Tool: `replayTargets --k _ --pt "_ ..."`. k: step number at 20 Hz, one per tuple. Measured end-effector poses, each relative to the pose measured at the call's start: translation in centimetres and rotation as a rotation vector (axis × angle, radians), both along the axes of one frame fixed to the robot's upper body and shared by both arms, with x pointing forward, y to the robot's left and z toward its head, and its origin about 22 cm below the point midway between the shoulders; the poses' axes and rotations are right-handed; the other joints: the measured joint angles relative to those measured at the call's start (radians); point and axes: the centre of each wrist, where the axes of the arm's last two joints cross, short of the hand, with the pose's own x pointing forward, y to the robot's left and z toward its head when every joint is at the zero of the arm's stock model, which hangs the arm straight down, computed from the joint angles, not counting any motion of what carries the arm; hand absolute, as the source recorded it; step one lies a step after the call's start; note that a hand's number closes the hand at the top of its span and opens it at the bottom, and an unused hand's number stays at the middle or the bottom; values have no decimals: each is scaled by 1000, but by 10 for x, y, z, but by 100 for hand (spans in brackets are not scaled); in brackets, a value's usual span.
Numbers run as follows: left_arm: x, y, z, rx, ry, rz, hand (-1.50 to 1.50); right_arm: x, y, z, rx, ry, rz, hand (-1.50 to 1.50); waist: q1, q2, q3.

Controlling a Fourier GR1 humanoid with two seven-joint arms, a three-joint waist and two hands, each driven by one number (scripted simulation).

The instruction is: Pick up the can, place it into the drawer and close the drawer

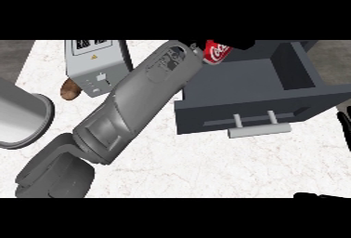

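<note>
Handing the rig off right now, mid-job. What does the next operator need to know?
Left hand: fingers round the can, at the far left corner of the open drawer.
Right hand: only partly in view at the right edge, beside the drawer; state unclear.
Done: can is in hand.
Left: set the can inside the drawer, release it, then push the drawer shut, probably at its handle.

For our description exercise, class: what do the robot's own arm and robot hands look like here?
The left forearm is a grey, rounded shell with recessed panels, joined to a darker grey blocky segment. The left robot hand and right robot hand are black.
</note>
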Motion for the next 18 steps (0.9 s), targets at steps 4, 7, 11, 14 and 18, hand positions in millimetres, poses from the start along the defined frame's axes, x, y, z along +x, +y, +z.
replayTargets --k 4,7,11,14,18 --pt "0 1 -10 33 -11 10 150 5 2 4 -1 -10 5 -150 -11 3 0" --pt "2 3 -13 54 -25 17 -150 9 0 5 -6 -15 6 -150 -15 5 0" --pt "1 4 -21 65 -23 50 -150 10 0 2 -10 -9 19 -150 -24 6 0" --pt "3 8 -25 63 -19 73 -150 9 2 4 -14 -12 18 -150 -24 8 0" --pt "4 11 -32 61 -23 104 -150 7 3 6 -19 -15 24 -150 -27 7 0"
